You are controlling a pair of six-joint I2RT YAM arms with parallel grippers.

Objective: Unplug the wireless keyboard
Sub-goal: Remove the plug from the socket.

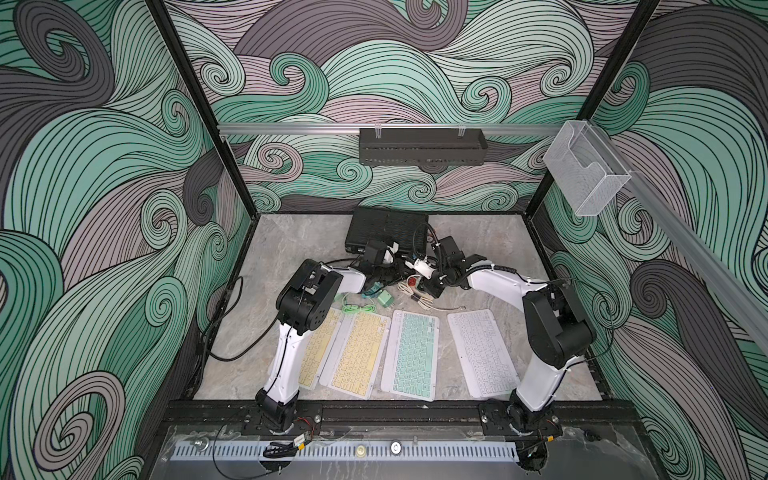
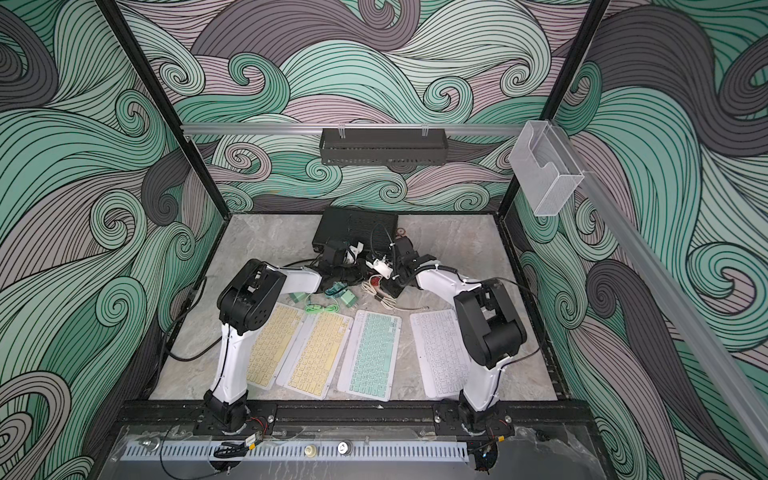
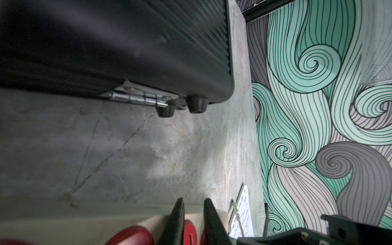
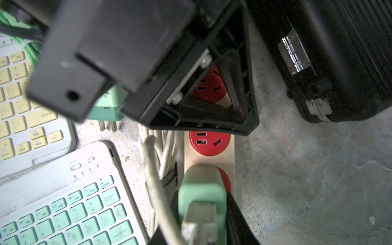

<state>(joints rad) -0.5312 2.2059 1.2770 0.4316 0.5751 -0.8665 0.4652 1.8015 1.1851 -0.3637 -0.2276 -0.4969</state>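
Several wireless keyboards lie in a row: two yellow (image 1: 357, 353), one teal (image 1: 411, 353) (image 4: 63, 203) and one white (image 1: 482, 353). Behind them lies a beige power strip (image 4: 210, 157) (image 3: 137, 214) with red sockets. A green charger (image 4: 201, 186) with a white cable (image 4: 152, 169) is plugged into the strip. My right gripper (image 4: 201, 192) (image 1: 430, 286) is shut on this charger, a finger on each side. My left gripper (image 3: 193, 199) (image 1: 386, 272) rests over the strip further along, its fingers a narrow gap apart, a red socket showing between them. Which keyboard the cable serves I cannot tell.
A black ribbed case (image 1: 386, 232) (image 4: 339, 53) stands close behind the strip. A loose green charger (image 1: 384, 298) and a coiled green cable (image 1: 357, 308) lie between the strip and the keyboards. A white cable bundle (image 1: 415, 293) lies beside the strip.
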